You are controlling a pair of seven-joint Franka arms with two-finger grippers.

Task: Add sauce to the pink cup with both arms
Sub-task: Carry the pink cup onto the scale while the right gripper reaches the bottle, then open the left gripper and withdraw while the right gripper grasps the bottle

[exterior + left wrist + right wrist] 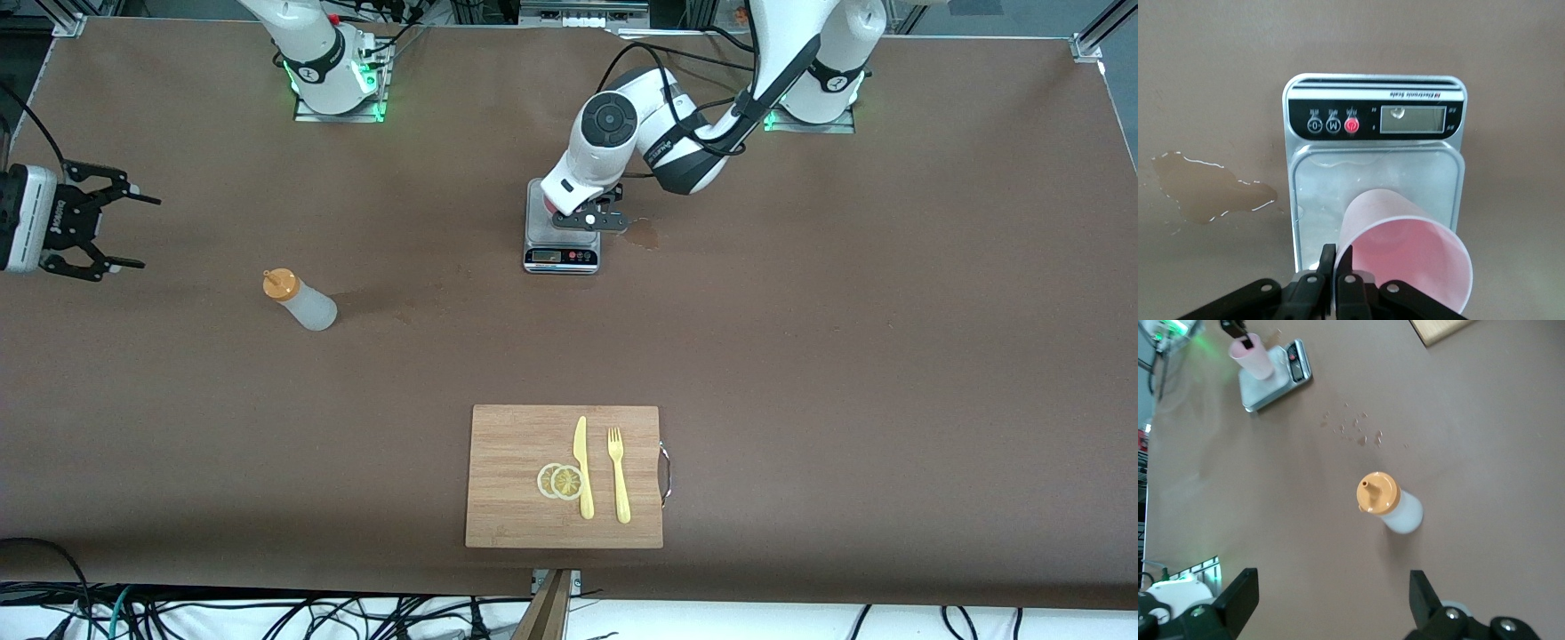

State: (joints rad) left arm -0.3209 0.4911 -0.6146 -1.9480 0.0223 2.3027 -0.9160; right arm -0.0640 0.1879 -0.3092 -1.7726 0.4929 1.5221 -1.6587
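The sauce bottle (300, 300), whitish with an orange nozzle cap, stands on the table toward the right arm's end; it also shows in the right wrist view (1389, 503). My right gripper (133, 229) is open and empty, up over the table edge beside the bottle and apart from it. The pink cup (1405, 247) stands on the grey kitchen scale (562, 240). My left gripper (1339, 261) is shut on the cup's rim, one finger inside and one outside. In the front view the left arm hides most of the cup. The right wrist view shows the cup (1253, 358) far off.
A wet stain (642, 233) lies on the table beside the scale, toward the left arm's end. A wooden cutting board (524, 444) nearer the front camera carries a yellow knife (582, 467), a yellow fork (618, 474) and lemon slices (560, 481).
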